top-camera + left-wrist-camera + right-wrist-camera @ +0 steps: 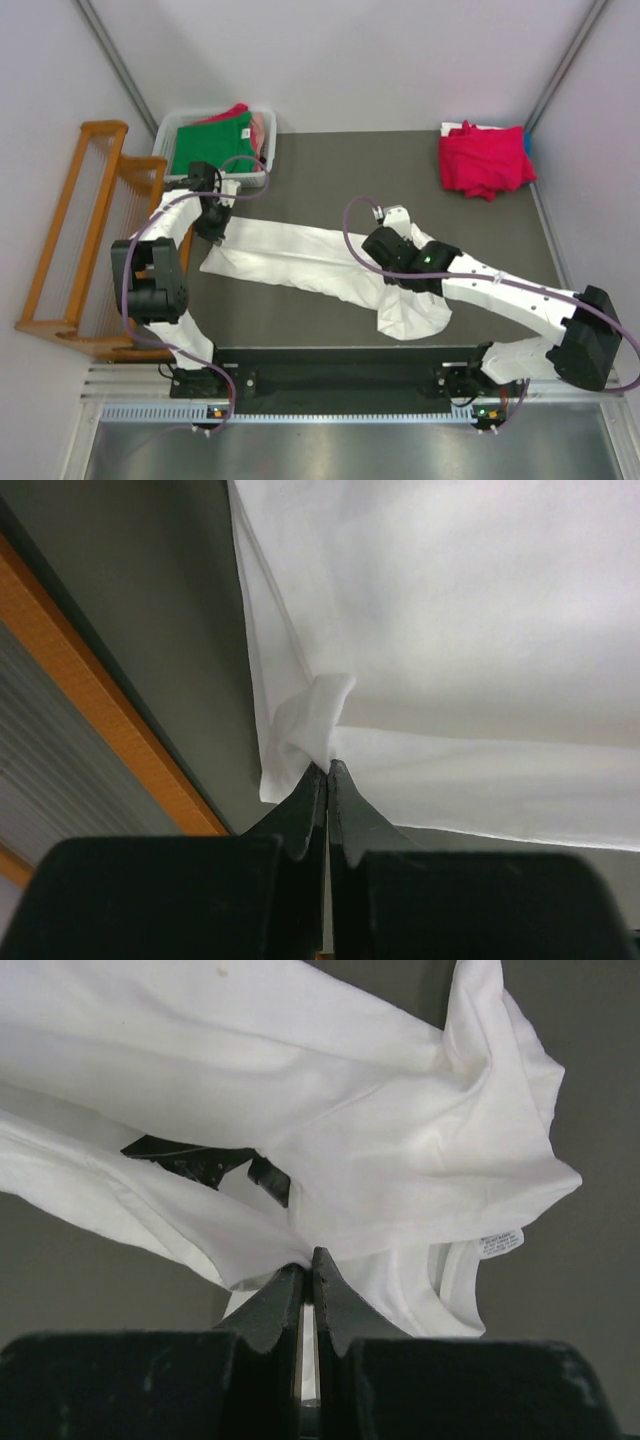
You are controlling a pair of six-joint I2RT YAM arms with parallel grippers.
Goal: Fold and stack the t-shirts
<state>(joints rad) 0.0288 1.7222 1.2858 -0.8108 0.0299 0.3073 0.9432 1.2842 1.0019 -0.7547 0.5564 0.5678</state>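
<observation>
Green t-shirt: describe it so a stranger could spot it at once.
Left of the table stands an orange wooden rack; beside it sits a white basket. The green t-shirt lies inside, the only green cloth, beside red cloth.

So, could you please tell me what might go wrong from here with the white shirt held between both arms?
1. The left gripper pinches only a small edge tuck of the white t-shirt; pulling could slip it free.
2. Near the right gripper the cloth is bunched, so a fold made now may set creases.
</observation>
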